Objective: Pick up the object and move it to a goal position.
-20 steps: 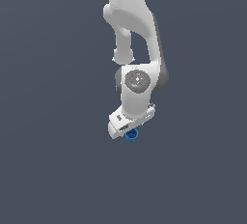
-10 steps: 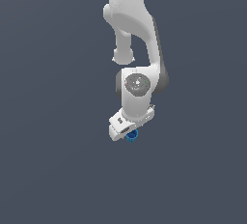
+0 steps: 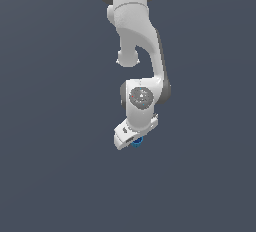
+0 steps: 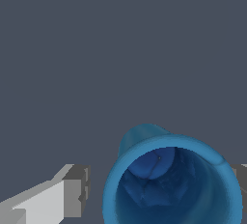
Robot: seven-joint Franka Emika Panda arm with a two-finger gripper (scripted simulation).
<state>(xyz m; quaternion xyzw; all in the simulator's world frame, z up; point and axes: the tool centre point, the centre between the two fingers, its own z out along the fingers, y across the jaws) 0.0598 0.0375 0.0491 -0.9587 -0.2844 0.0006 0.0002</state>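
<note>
The white gripper (image 3: 134,139) has the bright-blue cup (image 3: 137,141) between its open fingers (image 4: 62,196), the Panda arm (image 3: 137,36) hanging against a plain slate-grey backdrop with no visible surface. Only the wrist view looks into the cup (image 4: 171,179), showing a darker blue hollow with nothing distinct inside; the exterior view shows a mere blue speck.

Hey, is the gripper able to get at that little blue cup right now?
Probably yes. In the wrist view the blue cup sits between the gripper's fingers, with nothing else near. The fingers are not yet closed on it; one side shows a gap.
</note>
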